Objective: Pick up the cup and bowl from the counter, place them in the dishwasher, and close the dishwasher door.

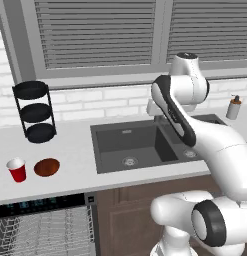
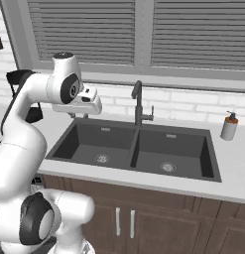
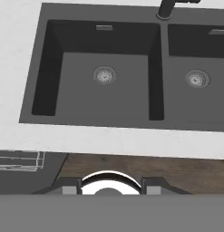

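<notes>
The red cup (image 1: 17,170) with a white rim stands upright on the pale counter (image 1: 70,142) at the far left. The reddish-brown bowl (image 1: 47,167) lies just to its right. Below them the dishwasher (image 1: 42,227) stands open, its black control strip and grey wire rack showing. A corner of that rack (image 3: 18,161) appears in the hand view. My gripper (image 2: 79,115) hangs above the left basin of the sink (image 2: 134,149), well to the right of the cup and bowl. Its fingertips (image 3: 70,188) stand apart with nothing between them.
A black three-tier stand (image 1: 35,111) sits on the counter behind the cup. The dark faucet (image 2: 138,101) rises behind the sink divider, and a soap dispenser (image 2: 229,127) stands at the far right. Brown wooden cabinets (image 2: 144,218) run under the sink.
</notes>
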